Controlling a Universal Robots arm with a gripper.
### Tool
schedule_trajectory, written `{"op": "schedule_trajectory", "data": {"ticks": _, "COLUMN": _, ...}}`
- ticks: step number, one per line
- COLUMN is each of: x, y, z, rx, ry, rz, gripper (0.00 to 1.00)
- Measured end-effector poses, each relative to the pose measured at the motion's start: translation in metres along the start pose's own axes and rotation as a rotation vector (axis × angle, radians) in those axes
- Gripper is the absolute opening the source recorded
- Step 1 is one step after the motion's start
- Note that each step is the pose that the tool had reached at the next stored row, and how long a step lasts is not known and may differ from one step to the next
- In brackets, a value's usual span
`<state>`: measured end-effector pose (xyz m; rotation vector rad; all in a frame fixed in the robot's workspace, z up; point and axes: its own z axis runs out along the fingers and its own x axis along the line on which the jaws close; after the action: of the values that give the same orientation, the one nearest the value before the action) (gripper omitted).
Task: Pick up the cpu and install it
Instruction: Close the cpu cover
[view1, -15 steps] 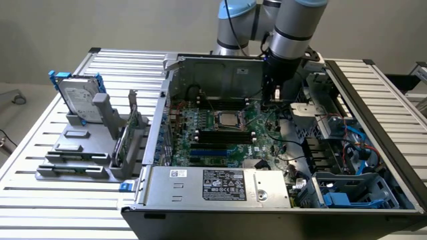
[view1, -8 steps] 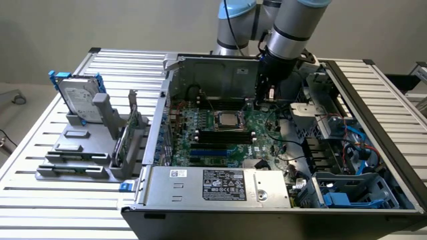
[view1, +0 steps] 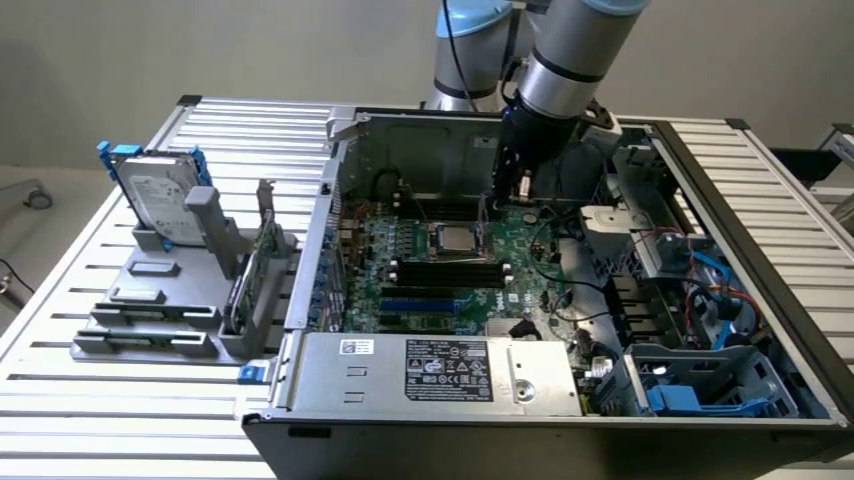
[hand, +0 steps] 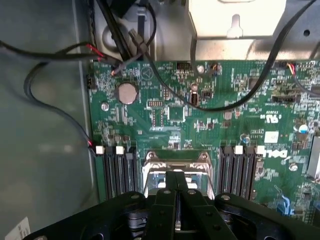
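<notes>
I see the end effector (hand: 176, 178) with its fingers pressed together and nothing between them, hanging over the motherboard (hand: 210, 125) inside the open computer case (view1: 400, 450). The cpu (view1: 454, 238) lies flat in the socket at the board's middle, near the fingertips.

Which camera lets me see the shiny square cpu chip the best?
The exterior view. There the cpu sits whole and uncovered in the middle of the green motherboard. In the wrist view the gripper, jaws shut, stands in front of it, so just a sliver peeks out beside them.
</notes>
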<state>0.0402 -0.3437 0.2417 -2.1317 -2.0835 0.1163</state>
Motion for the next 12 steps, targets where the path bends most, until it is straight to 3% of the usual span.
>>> {"op": "schedule_trajectory", "data": {"ticks": 4, "x": 0.0, "y": -0.0069, "z": 0.0013, "rx": 0.0325, "ry": -0.0005, "rz": 0.002, "gripper": 0.11}}
{"op": "schedule_trajectory", "data": {"ticks": 12, "x": -0.001, "y": -0.0174, "z": 0.0042, "rx": 0.0915, "ry": -0.0012, "rz": 0.007, "gripper": 0.11}}
